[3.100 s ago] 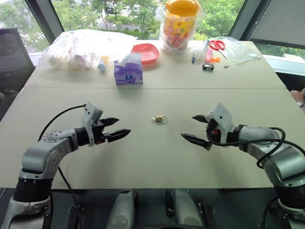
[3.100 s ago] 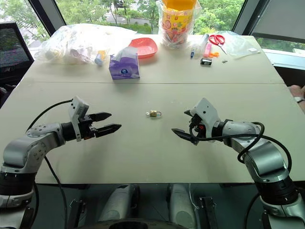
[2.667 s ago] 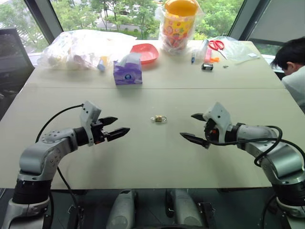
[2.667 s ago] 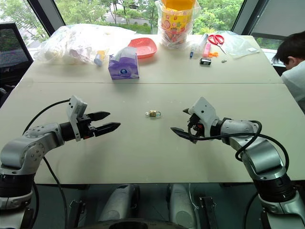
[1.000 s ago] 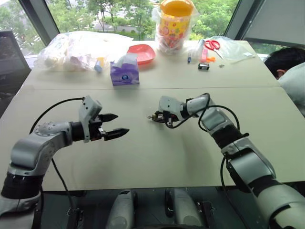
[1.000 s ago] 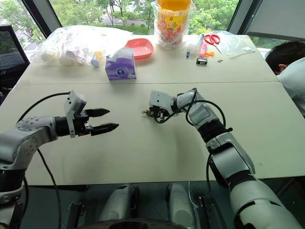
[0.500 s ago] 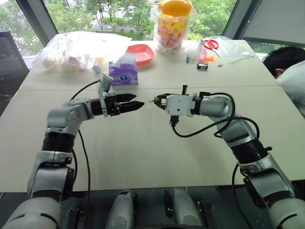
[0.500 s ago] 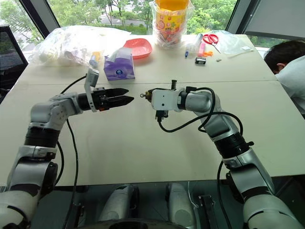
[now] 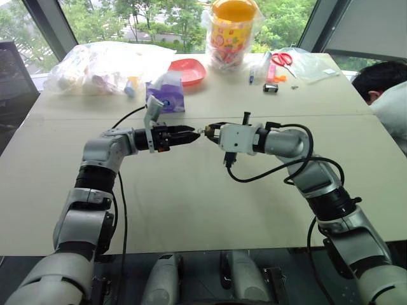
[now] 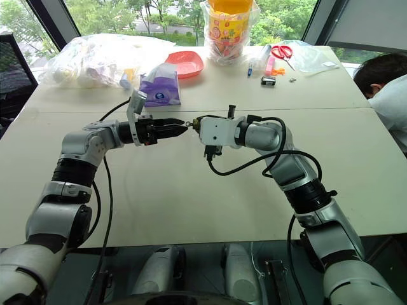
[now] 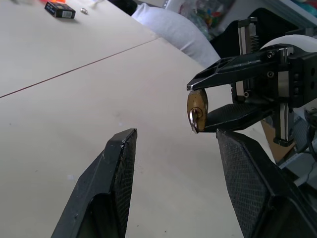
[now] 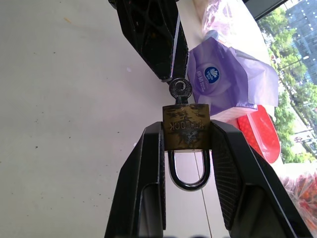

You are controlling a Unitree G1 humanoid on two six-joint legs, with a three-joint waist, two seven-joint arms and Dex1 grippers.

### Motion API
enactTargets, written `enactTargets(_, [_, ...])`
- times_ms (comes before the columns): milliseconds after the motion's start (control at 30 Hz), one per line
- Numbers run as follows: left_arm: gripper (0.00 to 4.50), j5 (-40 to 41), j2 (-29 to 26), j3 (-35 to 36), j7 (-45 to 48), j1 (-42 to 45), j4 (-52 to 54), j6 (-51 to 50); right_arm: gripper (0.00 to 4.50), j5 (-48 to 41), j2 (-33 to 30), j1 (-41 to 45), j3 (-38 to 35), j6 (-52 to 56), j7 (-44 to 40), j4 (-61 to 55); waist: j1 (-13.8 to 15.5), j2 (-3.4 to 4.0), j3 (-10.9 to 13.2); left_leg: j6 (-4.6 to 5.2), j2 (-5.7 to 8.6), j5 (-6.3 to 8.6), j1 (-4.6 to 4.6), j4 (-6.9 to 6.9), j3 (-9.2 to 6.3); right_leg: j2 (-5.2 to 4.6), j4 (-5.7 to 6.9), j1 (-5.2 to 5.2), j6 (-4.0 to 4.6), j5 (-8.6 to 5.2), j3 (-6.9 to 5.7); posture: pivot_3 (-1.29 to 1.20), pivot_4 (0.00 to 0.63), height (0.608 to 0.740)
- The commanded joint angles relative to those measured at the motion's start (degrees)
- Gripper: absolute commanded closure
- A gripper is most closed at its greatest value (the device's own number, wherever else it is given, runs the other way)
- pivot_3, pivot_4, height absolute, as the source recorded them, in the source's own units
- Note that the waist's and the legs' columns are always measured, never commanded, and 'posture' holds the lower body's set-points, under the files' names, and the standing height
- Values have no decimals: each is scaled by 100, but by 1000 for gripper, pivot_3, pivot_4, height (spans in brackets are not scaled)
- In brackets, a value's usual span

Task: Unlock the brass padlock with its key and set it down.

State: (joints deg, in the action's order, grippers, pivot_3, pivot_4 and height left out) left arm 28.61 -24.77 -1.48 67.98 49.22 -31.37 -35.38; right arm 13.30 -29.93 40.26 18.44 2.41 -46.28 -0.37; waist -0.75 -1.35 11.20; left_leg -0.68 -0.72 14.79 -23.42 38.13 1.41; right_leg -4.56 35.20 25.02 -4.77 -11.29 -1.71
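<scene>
Pinching the brass padlock [image 12: 185,133] by its two narrow side edges between the two black fingers [image 12: 143,183] of the right gripper [image 9: 210,131], lifted clear of the beige table [image 9: 210,203] above its middle. Shackle [image 12: 187,173] hanging back between those fingers toward the wrist, looking closed, keyhole end facing outward. Silvery key [image 12: 180,90] seated in that outer end, its round bow sticking out toward the other arm. Meeting it nose to nose over the table's centre, the left gripper [image 9: 189,134], pointing level toward the right one. Left fingers [image 11: 106,183] parted to a moderate gap, nothing held between them, tips just short of the key bow in the wrist views; touching or apart, cannot tell from the head views. Seen from the left wrist, padlock edge-on as a thin gold disc with the key ring at its front.

Standing at the far side of the table: a purple tissue pack [image 9: 166,95], a red shallow dish [image 9: 189,70], a clear crumpled plastic bag [image 9: 95,63], a patterned tub with a yellow lid [image 9: 236,28], red-handled scissors [image 9: 280,60], a blue pen [image 9: 252,77] and a small black object [image 9: 271,88]. At the right edge, a person's dark hair and pale grey shoulder [image 9: 389,101], beside the table.
</scene>
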Motion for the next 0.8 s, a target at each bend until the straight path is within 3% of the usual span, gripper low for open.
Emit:
enactTargets(33, [1829, -35, 35, 110, 42, 229, 33, 120, 3800, -8, 38, 27, -100, -10, 71, -314, 0, 0, 0, 0, 0, 0, 0, 0, 0, 0, 0, 0, 0, 0, 0, 0, 150, 740])
enactTargets(300, [1829, -76, 174, 163, 40, 284, -46, 173, 3800, -6, 65, -15, -53, 34, 60, -401, 1, 0, 0, 0, 0, 0, 0, 0, 0, 0, 0, 0, 0, 0, 0, 0, 150, 740])
enactTargets(567, [4463, -201, 171, 94, 185, 210, 2, 209, 3800, 1, 91, -19, -54, 67, 90, -431, 1, 0, 0, 0, 0, 0, 0, 1, 0, 0, 1, 0, 0, 0, 0, 0, 150, 740])
enactTargets(800, [4463, -540, 120, -35, 248, 157, 1, 716, 3800, -19, 139, 4, -56, 109, 79, -421, 1, 0, 0, 0, 0, 0, 0, 1, -1, 0, 1, 0, 0, 0, 0, 0, 150, 740])
